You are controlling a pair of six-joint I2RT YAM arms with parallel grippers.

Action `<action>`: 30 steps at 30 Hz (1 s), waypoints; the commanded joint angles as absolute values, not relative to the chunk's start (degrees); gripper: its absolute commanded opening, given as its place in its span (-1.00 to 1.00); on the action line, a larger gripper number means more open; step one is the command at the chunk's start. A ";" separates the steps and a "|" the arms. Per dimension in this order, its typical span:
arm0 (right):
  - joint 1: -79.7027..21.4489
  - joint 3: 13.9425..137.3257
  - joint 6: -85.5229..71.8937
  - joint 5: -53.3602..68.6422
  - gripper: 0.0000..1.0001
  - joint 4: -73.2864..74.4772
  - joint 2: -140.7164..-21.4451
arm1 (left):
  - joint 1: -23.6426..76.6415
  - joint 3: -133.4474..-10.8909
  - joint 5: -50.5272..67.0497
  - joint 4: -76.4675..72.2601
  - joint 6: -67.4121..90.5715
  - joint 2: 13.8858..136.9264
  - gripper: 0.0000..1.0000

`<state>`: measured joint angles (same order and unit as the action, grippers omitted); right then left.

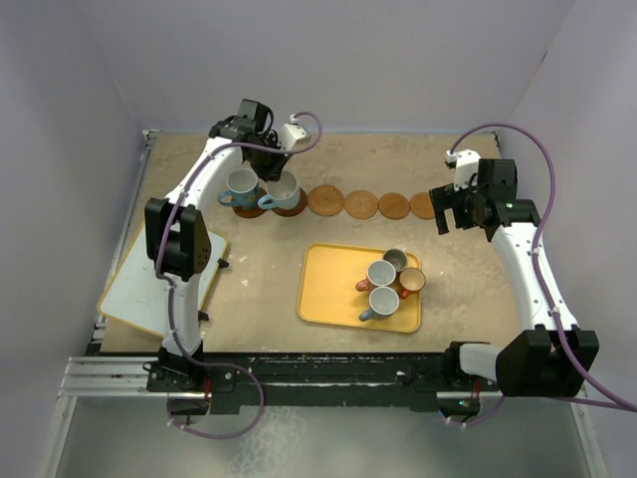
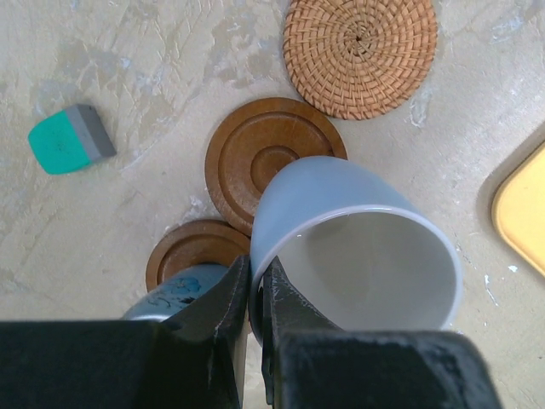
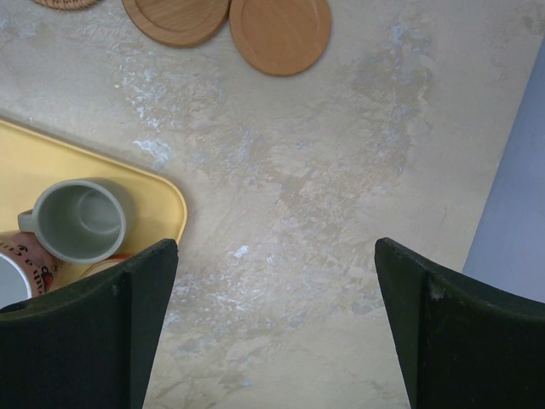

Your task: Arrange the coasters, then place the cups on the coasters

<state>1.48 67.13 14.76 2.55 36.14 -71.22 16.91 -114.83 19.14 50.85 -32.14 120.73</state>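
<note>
My left gripper point(image 2: 255, 268) is shut on the rim of a large blue cup point(image 2: 358, 247), one finger inside and one outside. This cup hangs tilted over a dark wooden coaster point(image 2: 264, 153). Beside it, a second blue cup point(image 1: 242, 186) stands on another dark coaster point(image 2: 192, 247). More coasters run rightward in a row: a brown one point(image 1: 325, 200), a woven one point(image 1: 360, 203), and two lighter ones point(image 1: 394, 206) point(image 1: 423, 205). Several smaller cups sit on the yellow tray point(image 1: 328, 299), among them a grey one point(image 3: 81, 220). My right gripper point(image 3: 277, 256) hovers open over bare table, right of the tray.
A small teal block point(image 2: 68, 138) lies on the table behind the dark coasters. A white board point(image 1: 159, 284) rests at the table's left edge by the left arm. Walls close in the back and both sides.
</note>
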 commanded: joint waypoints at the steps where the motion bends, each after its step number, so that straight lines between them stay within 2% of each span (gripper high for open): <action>1: 1.71 67.17 15.20 2.57 1.00 35.92 -70.87 | 16.36 -122.49 22.41 51.16 -31.14 122.52 -0.94; 17: 1.67 67.06 15.90 1.41 1.00 35.53 -70.74 | 16.31 -131.05 20.31 56.50 -32.21 129.36 -0.94; 30: 1.67 67.06 16.03 1.38 1.00 35.41 -70.75 | 16.23 -132.38 18.82 57.30 -32.54 131.40 -0.94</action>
<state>1.48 67.13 15.46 2.24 36.14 -71.22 16.86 -128.79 17.80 58.26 -32.21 131.59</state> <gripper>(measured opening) 0.998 0.048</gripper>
